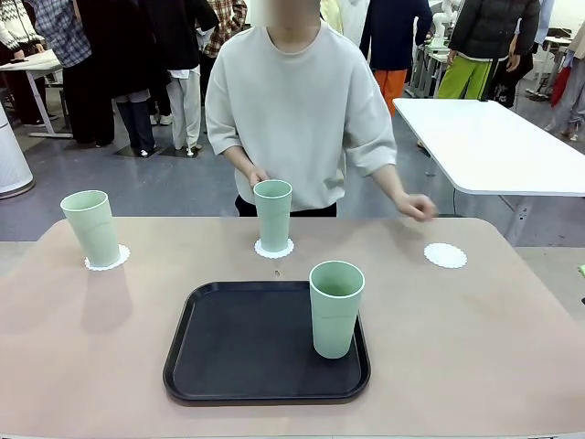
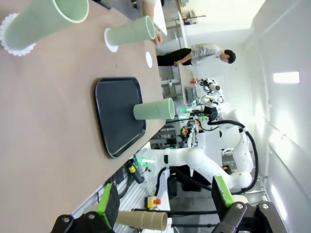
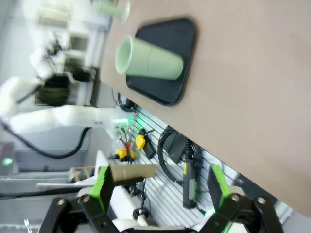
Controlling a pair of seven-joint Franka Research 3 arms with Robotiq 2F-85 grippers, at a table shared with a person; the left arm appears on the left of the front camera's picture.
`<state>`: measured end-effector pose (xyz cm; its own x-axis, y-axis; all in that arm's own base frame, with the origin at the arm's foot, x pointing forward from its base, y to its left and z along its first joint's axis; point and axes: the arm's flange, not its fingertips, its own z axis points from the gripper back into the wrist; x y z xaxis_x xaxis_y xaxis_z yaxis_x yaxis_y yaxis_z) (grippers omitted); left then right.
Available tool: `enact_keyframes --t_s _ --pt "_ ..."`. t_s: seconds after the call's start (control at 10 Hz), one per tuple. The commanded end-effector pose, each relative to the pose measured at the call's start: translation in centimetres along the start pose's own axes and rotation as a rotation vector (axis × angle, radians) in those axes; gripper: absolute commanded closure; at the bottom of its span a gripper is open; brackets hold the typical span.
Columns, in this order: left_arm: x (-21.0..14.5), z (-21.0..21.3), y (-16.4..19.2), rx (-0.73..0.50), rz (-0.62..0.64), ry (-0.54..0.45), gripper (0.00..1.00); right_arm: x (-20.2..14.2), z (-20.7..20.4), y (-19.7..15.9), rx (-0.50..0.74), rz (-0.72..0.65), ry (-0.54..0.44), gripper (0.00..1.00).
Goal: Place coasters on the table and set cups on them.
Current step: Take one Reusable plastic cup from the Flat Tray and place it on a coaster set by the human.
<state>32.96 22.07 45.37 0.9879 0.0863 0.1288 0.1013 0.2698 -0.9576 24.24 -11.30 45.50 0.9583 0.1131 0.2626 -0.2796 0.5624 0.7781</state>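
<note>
I'm watching the left gripper (image 2: 164, 198) and right gripper (image 3: 160, 188) hanging wide open, empty. Cups (image 1: 91, 227) are standing on the far-left coaster (image 1: 117, 261) and far-middle coaster (image 1: 274, 250); a third cup (image 1: 335, 308) is sitting on the right side of the tray (image 1: 238, 347), the far-right coaster (image 1: 445, 255) lying bare.

The left gripper (image 2: 164, 196) and right gripper (image 3: 160, 187) rise from each frame's bottom edge, jaws spread wide, empty. The person's one hand (image 1: 258, 176) sits upper centre, the other hand (image 1: 419, 207) blurred, centre right
</note>
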Motion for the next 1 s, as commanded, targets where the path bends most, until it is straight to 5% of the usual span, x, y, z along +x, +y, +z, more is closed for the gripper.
enact_keyframes --t_s 0.0,0.2,0.4,0.8,0.9 --pt "-0.2 0.1 -0.1 -0.009 -0.003 -0.004 0.0 3.3 -0.4 0.9 -0.073 0.239 0.035 0.0" --pt "-0.2 0.1 -0.1 -0.009 -0.003 -0.004 0.0 6.5 -2.7 3.0 -0.246 0.542 0.136 0.0" --pt "-0.2 0.1 -0.1 -0.009 -0.003 -0.004 0.0 7.8 -5.9 6.0 -0.186 0.861 0.314 0.0" --pt "-0.2 0.1 -0.1 -0.009 -0.003 -0.004 0.0 9.2 -12.5 8.5 -0.337 0.979 0.539 0.0" --pt "-0.2 0.1 -0.1 -0.009 -0.003 -0.004 0.0 8.8 -13.8 8.5 -0.389 1.009 0.531 0.0"
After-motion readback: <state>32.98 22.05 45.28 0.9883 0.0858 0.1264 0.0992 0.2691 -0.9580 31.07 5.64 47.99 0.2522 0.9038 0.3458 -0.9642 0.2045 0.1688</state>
